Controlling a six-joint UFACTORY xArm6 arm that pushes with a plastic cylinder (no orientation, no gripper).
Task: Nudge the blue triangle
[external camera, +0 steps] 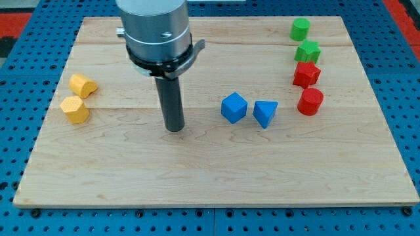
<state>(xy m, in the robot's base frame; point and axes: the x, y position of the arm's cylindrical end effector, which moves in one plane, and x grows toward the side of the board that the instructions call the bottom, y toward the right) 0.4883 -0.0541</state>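
1. My tip (174, 129) sits on the board (197, 177), left of centre in the view, well apart from every block; no jaws here, just a bare rod holding nothing and touching nothing

2. Target spotted: the blue triangle (265, 113) lies right of centre, and right beside it on the view's left is the blue cube (233, 107), the two nearly touching

3. Here's the danger: that cube stands squarely between my tip and the triangle. A straight run to the view's right would likely hit the cube first and shove it into the triangle, so both slide together and the nudge gets messy

4. Second risk: the red cylinder (310, 101) is near the triangle's right side, with the red star (306, 74) just above it. Too strong a push rightward could carry the triangle into them

5. A glancing touch on a slanted face may spin the wedge rather than shift it, so I judge an approach from the view's bottom or top, round the cube, the safer line

6. The triangle itself: bright blue, a small wedge, flat top face showing, one point aimed toward the view's bottom, resting flat and free on bare wood

7. Far off and no threat: two yellow blocks (79, 97) at the left, two green blocks (304, 40) top right
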